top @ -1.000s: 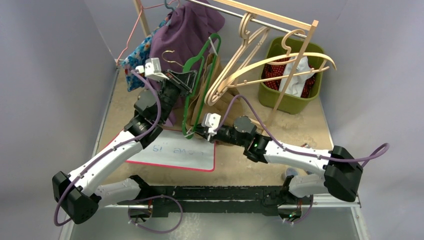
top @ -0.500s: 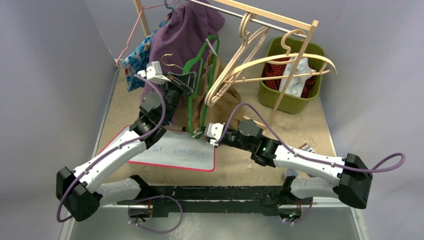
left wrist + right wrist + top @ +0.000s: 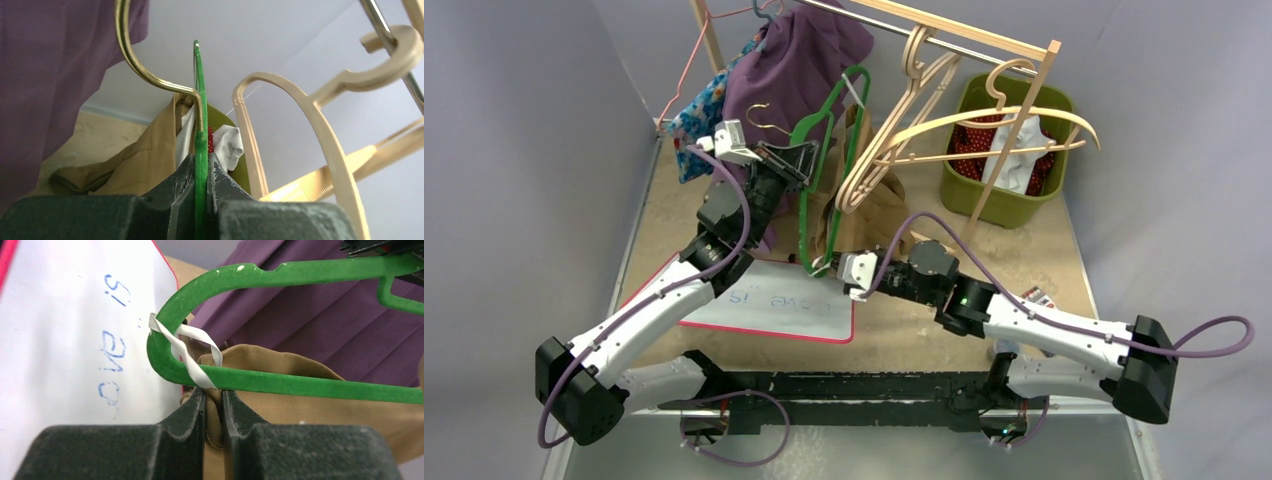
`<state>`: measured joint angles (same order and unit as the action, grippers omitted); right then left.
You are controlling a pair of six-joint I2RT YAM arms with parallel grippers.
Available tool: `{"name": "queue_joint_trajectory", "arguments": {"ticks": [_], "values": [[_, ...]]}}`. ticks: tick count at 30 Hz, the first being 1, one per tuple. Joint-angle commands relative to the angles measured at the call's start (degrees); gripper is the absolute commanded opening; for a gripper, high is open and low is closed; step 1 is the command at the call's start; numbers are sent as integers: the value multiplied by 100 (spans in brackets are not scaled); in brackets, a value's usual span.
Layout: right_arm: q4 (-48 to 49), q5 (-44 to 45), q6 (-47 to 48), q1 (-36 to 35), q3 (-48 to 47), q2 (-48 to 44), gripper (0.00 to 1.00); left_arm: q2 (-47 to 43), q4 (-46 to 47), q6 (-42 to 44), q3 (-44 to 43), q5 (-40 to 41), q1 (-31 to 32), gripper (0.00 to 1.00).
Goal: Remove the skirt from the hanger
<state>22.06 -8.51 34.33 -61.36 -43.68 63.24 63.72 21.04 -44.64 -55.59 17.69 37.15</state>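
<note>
The grey side wall closes the left edge of the table, and just inside it a floral garment and a purple garment hang from the rack, crowding the space around the left arm. The left gripper sits against the purple cloth, its fingers clamped flat on the upper bar of the green hanger, which stands tilted on end rather than hung. A whiteboard lies flat on the sandy table below it. The tan skirt drapes from the hanger's lower bar, tied on by a white ribbon loop at the curved end. The right gripper is right beneath that bar, fingers narrow and pinching a fold of the skirt just beside the ribbon. Further right, wooden hangers lean close against the skirt. Past them bare table opens toward the green bin near the right wall.
</note>
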Motion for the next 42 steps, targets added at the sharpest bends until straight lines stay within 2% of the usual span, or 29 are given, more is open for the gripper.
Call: {"name": "queue_joint_trajectory", "arguments": {"ticks": [1,3,6,8,10,12,14,17,20,23,25,27,30,33,35,37,39,42], "values": [[24,-1096,-957,-78,136,-396,12,-264,1963,818,30,-431,-76,0],[282,-1498,-1368,-78,353,-499,11,-222,2150,947,38,-518,-76,0],[362,-1502,-1649,-78,494,-557,14,-165,1857,835,-163,-267,-76,0],[409,-1018,-1545,-78,598,-485,19,-202,1396,412,-306,386,-76,0],[354,-246,-1487,-86,480,-252,19,-282,983,-265,-376,851,-76,0],[35,184,-1445,-86,198,51,19,-351,754,-664,-363,1026,-76,0],[-114,131,-1302,-109,-58,361,20,-393,1014,-793,-192,971,-78,0],[-185,-202,-1231,-121,-335,758,21,-296,1693,-625,-68,613,-103,0],[-20,-303,-1237,-121,-216,717,21,-245,2301,-81,-91,-8,-111,0],[198,-628,-1288,-121,151,279,22,-292,2447,515,-153,-286,-112,0],[284,-1088,-1483,-121,386,-87,31,-258,2261,935,-341,-476,-111,0],[655,-1244,-1675,-122,620,-349,33,-157,2219,1224,-471,-621,-115,0],[1256,-1323,-2072,-117,777,-346,16,-49,2499,1209,-440,-628,-111,0],[742,-1311,-1969,-121,449,-107,11,4,2525,1234,-505,-509,-111,0],[446,-912,-1943,-121,313,-6,4,-55,2300,900,-553,-130,-112,0],[461,-162,-2045,-115,353,-68,2,-183,1841,683,-652,53,-112,0],[608,330,-2141,-113,489,-242,12,-377,1360,529,-672,111,-111,0],[847,955,-2622,-113,768,-581,34,-629,293,251,-725,123,-111,0]]}}
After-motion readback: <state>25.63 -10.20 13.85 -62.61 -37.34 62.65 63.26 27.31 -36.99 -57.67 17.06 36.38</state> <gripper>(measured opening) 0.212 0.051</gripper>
